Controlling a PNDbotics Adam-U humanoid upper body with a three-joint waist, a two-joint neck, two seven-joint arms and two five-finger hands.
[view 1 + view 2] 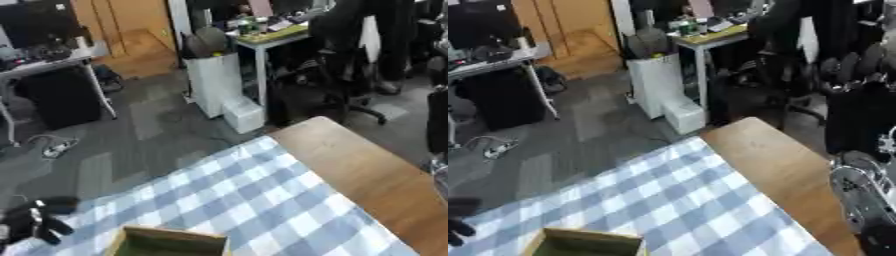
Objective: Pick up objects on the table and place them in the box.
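Nothing to pick in sight; box (166, 242) at 6 o'clock, nearest left hand (35, 222), grip unreadable; right hand (859, 75) likewise.

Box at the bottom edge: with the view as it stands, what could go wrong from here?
1. Only the far rim of the box shows, so a drop into it could not be checked.
2. No objects to pick appear on the checked cloth; the head looks too far out.
3. The left robot hand sits at the cloth's edge and may snag it; the right robot hand is raised off the table.
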